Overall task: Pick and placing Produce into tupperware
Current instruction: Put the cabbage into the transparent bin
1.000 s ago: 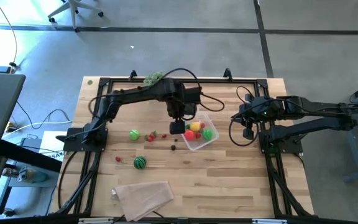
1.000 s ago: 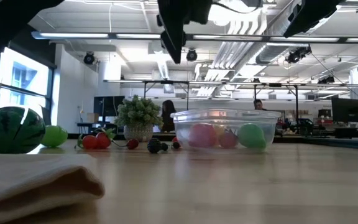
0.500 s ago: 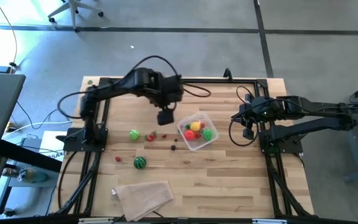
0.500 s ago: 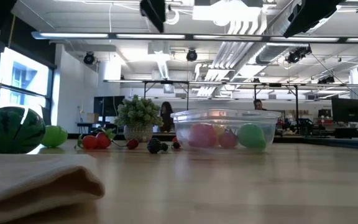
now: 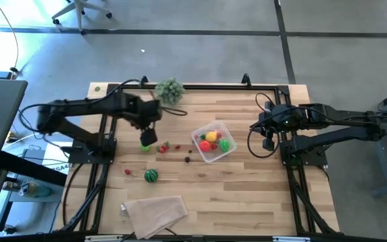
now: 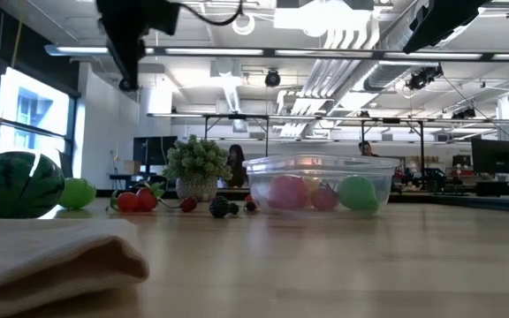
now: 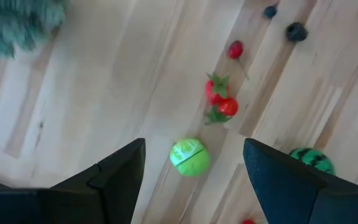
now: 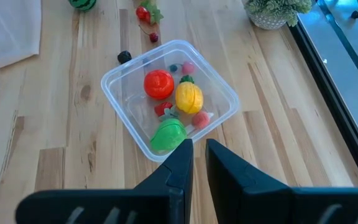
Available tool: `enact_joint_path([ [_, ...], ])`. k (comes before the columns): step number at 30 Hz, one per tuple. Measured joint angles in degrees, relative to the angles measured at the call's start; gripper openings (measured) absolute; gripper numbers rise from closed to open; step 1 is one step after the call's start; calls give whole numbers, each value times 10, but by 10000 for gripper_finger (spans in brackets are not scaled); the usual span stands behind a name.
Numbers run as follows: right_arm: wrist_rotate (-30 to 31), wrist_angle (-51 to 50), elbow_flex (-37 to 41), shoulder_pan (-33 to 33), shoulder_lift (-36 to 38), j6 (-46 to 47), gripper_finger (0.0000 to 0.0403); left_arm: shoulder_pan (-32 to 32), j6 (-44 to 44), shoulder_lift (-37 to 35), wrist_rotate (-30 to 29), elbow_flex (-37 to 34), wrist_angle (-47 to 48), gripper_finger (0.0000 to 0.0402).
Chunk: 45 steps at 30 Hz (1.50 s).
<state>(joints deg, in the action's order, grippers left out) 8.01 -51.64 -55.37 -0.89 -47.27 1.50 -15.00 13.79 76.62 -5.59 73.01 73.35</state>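
The clear tupperware stands right of the table's middle and holds red, yellow and green produce. Loose produce lies on the wood to its left: a light green piece, red pieces with green leaves, dark berries and a striped watermelon ball. My left gripper hangs open and empty above the light green piece, fingers pointing down. My right gripper waits shut and empty in the air right of the tupperware.
A folded beige cloth lies near the front edge. A bushy grey-green plant stands at the far edge. Black frame rails run along both sides of the table. A small red piece lies left of the watermelon ball.
My left gripper has swung from above the tupperware toward the table's left edge, rolling somewhat as it went, and now hangs over the light green piece. Its fingers have stayed open. The produce and the tupperware have kept their places.
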Motion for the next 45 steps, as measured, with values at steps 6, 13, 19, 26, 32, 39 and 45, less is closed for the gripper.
enact_joint_path([
  [6, 0, 0, 0, 0, 0, 0, 34, 0, -1, -90, 20, -126, -45, 260],
  [13, 0, 0, 0, 0, 0, 0, 34, 0, -92, -99, 27, -204, -68, 260],
  [19, 0, 0, 0, 0, 0, 0, 34, 0, -216, -87, 13, -237, -164, 260],
  [26, 0, 0, 0, 0, 0, 0, 34, 0, -320, -75, -45, -237, -179, 260],
  [32, 0, 0, 0, 0, 0, 0, 34, 0, -382, -64, -76, -237, -180, 260],
  [39, 0, 0, 0, 0, 0, 0, 34, 0, -450, -55, -76, -237, -172, 260],
  [45, 0, 0, 0, 0, 0, 0, 34, 0, -500, -33, -56, -237, -166, 260],
])
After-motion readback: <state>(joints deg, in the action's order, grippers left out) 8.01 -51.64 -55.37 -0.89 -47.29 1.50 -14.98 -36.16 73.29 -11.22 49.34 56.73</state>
